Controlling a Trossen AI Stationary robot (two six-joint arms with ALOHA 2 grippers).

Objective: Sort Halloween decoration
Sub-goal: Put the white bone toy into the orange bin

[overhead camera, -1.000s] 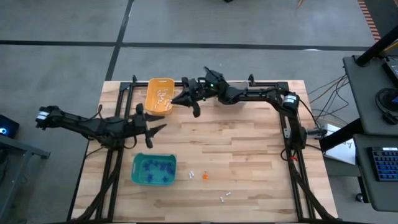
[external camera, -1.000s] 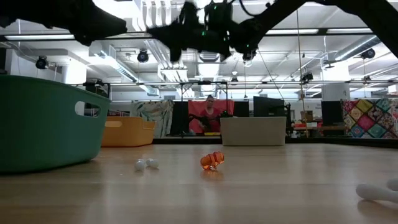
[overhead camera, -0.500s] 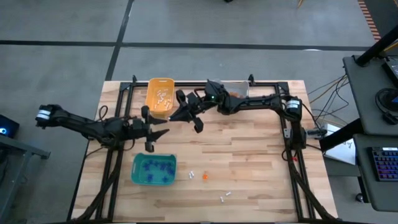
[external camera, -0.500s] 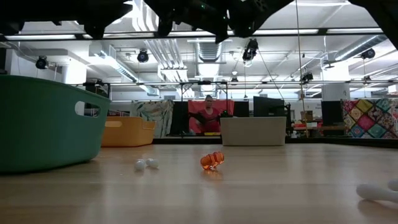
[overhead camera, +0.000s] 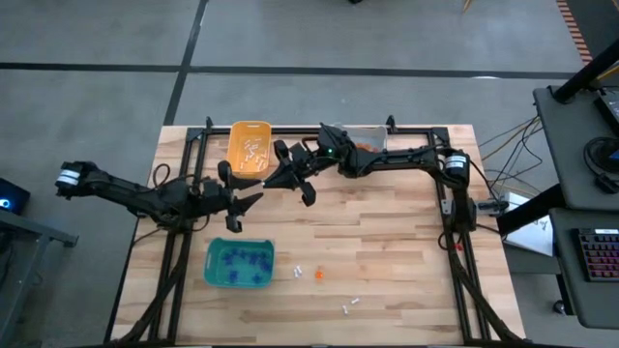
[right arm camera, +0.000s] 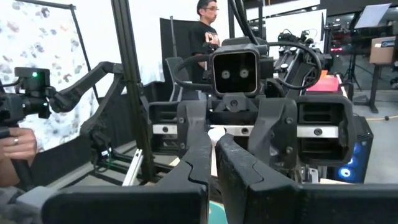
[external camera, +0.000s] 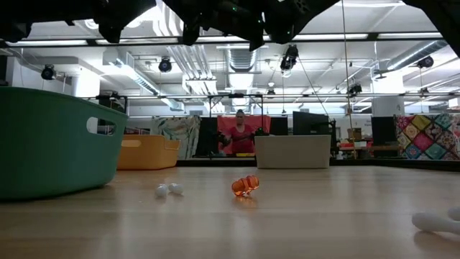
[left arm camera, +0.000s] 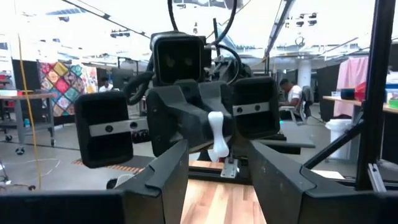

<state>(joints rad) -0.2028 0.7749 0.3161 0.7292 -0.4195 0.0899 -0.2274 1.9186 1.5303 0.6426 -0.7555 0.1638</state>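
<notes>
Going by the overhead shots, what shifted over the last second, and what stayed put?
The right gripper swung from beside the orange-yellow plastic bin toward the table middle; the left gripper shifted only slightly. The right one holds a small white trinket in front of the left's open jaws. The teal bin and loose trinkets stayed put.

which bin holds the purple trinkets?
The teal bin, near the table's front-left; the orange-yellow bin at the back holds white ones.

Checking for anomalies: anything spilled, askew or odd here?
Nothing stands out. The teal bin and yellow bin sit upright; an orange trinket and white trinkets lie unsorted on the table. Right tool grips a white piece.
</notes>
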